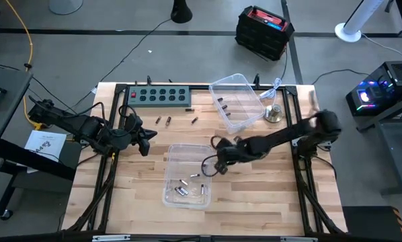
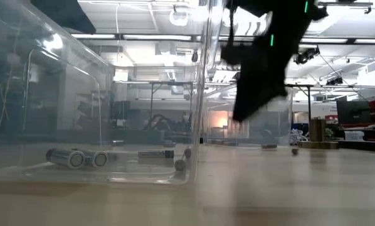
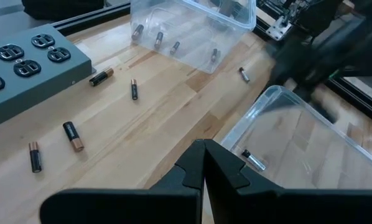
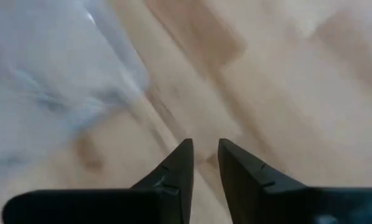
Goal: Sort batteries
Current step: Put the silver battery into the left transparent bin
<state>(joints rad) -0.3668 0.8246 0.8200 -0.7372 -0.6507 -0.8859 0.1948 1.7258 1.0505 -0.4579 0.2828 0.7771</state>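
Silvery batteries (image 1: 187, 189) lie on the floor of the near clear bin (image 1: 176, 153); they also show as silvery batteries (image 2: 71, 157) in the low view. Dark batteries (image 1: 223, 106) rest in the far clear bin (image 1: 249, 86). Loose dark batteries (image 1: 163, 121) lie flat on the wood in front of the power strip, and these loose batteries (image 3: 73, 135) also show in the left wrist view. My left gripper (image 3: 203, 157) is shut, hovering left of the near bin and touching nothing. My right gripper (image 4: 203, 149) hangs above the wood by that bin's right wall, open by a narrow gap with nothing between its fingers.
A grey power strip (image 1: 157, 95) lies along the far edge. A round metal weight (image 1: 273, 114) sits right of the far bin. Another loose battery (image 3: 244, 74) lies between the two bins. Bare wood shows near the front edge and at the left.
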